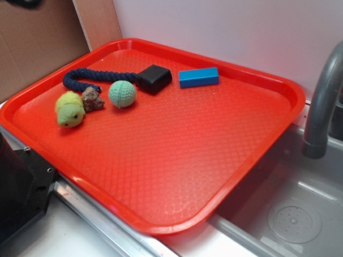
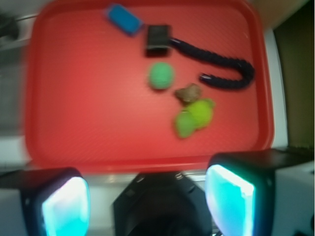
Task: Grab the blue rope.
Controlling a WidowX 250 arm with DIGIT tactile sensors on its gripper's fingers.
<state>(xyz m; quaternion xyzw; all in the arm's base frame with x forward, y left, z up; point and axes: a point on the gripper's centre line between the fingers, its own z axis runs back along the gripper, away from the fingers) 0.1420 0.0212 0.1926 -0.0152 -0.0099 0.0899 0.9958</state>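
The blue rope [image 1: 90, 78] is a thick, dark navy twisted cord lying on the red tray [image 1: 177, 176] near its far left corner. In the exterior view it bends into a hook: a loop at the left, one short end curling back toward the middle, and a longer strand running right until it meets the black block [image 1: 154, 78]. In the wrist view the rope [image 2: 224, 66] shows the same hook shape, mirrored, with its bend close to the tray's right rim.

Going left to right in the exterior view, the yellow-green plush toy [image 1: 69, 109] lies just in front of the rope's loop, then a small brown lump [image 1: 92, 99] touching or nearly touching the short rope end, then the green knitted ball [image 1: 122, 93] just beside the long strand. The black block follows, and the bright blue rectangular block [image 1: 199, 77] sits apart to its right.

The tray's raised rim passes close behind and left of the rope. The near and right parts of the tray are bare red surface. At the far right stands a grey faucet [image 1: 323, 104] over a sink [image 1: 292, 214].

The gripper [image 2: 147, 199] hangs above the tray's left side, well apart from the rope, its two fingers [image 2: 66, 206] spread wide with nothing between them.
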